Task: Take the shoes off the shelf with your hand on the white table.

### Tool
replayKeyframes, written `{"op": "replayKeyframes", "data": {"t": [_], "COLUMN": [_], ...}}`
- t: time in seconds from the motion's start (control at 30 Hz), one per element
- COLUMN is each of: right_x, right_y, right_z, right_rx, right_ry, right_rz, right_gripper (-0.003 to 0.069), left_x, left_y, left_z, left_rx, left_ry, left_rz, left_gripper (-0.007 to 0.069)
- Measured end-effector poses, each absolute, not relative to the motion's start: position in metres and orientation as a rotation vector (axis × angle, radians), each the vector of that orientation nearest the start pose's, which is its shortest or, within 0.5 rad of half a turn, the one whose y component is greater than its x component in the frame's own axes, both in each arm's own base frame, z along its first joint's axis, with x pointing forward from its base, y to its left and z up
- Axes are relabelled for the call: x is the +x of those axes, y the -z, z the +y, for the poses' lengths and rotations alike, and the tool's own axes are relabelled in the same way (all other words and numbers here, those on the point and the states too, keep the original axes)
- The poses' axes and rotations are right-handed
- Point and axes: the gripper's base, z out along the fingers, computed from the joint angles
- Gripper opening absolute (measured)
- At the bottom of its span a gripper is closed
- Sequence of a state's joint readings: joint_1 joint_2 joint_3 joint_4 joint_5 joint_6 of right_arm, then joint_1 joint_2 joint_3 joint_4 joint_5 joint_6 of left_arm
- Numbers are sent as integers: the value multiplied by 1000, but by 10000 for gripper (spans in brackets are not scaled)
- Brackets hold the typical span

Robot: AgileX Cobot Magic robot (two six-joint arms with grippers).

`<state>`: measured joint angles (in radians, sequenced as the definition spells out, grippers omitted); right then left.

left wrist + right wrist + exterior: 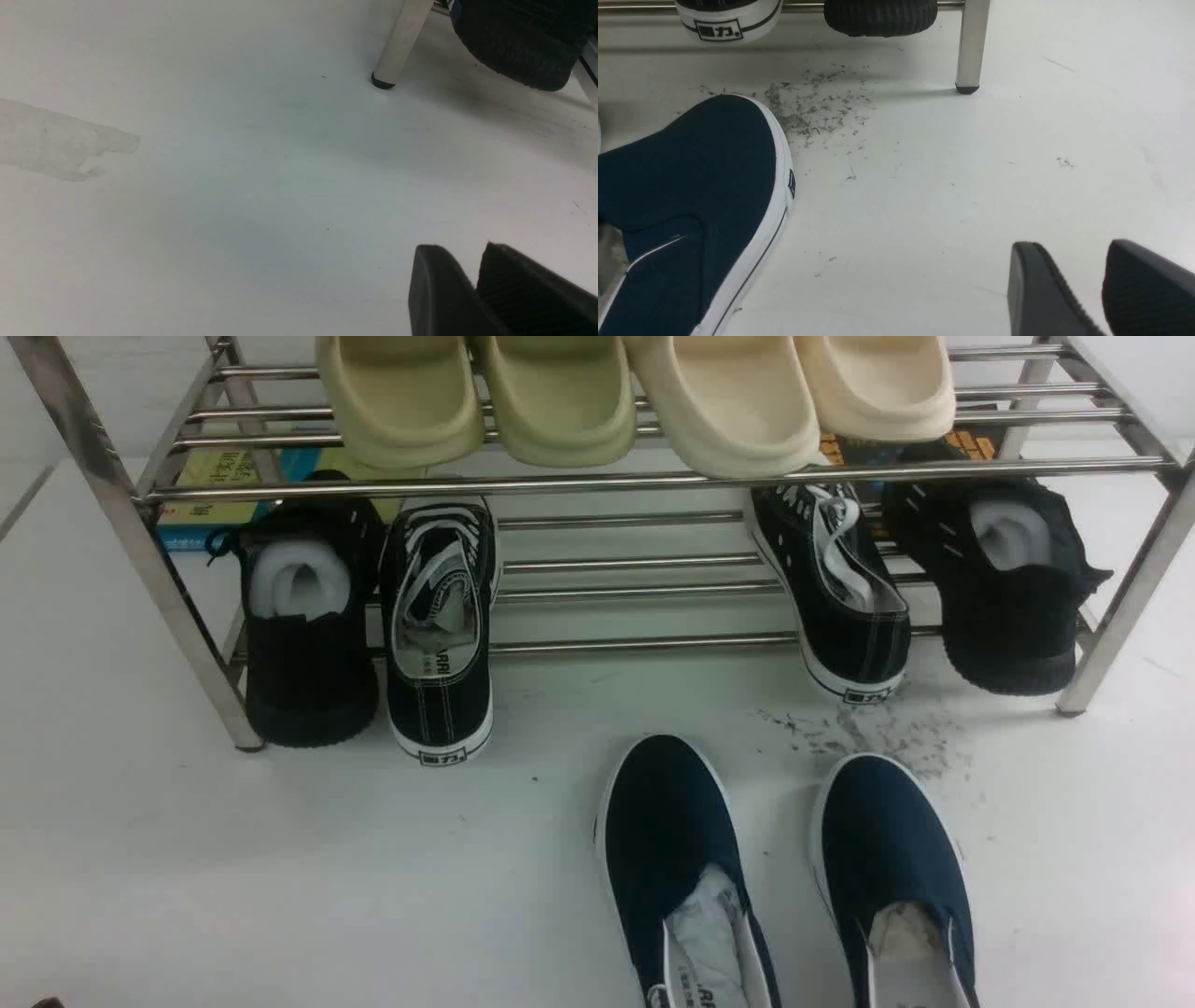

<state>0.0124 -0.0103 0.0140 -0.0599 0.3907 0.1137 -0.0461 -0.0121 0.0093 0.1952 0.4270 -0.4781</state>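
Ahead of the left fingers [434, 289], which stand a little apart with nothing between them, the left sneaker [439, 709] sits on the lower tier of the rack [644, 641], with the black knit shoe [313, 681] just beside it. I'd expect it to be light, its canvas giving under a squeeze and its rubber sole firmer. The heel juts out towards the fingers, so a pinch over the back rim, one finger inside the opening, looks the soundest hold. Further right, beyond the scuffs and well apart from the right fingers [1031, 289], which are parted more widely and hold nothing, the right sneaker [854, 644] rests at a slant. It should handle the same way, though the hold would need turning to suit its angle, and a loose lace might snag on a tube. Both toes point away from the fingers. The left one is black canvas with white stitching, a pale printed insole and a white band bearing a boxed heel label; the right one matches it, its white laces [845, 569] looped over the opening. Neither is down on the white surface [308, 877] yet.
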Motion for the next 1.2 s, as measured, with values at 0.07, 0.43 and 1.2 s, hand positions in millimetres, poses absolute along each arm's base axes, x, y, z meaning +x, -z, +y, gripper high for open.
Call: {"op": "replayKeyframes", "data": {"t": [0.07, 0.43, 1.2], "right_x": [52, 52, 52], "right_y": [-174, -174, -174], "right_z": [-1, -1, -1], "right_rx": [59, 59, 59], "right_ry": [-27, -27, -27], "right_rz": [1876, 1876, 1876], "right_gripper": [237, 237, 237], "left_x": [51, 51, 51], "left_y": [-173, -173, -173], "left_z": [5, 5, 5], "left_rx": [-295, -295, -294], "left_ry": [159, 159, 157], "left_rz": [1880, 1880, 1880], "left_gripper": [165, 177, 195]}}
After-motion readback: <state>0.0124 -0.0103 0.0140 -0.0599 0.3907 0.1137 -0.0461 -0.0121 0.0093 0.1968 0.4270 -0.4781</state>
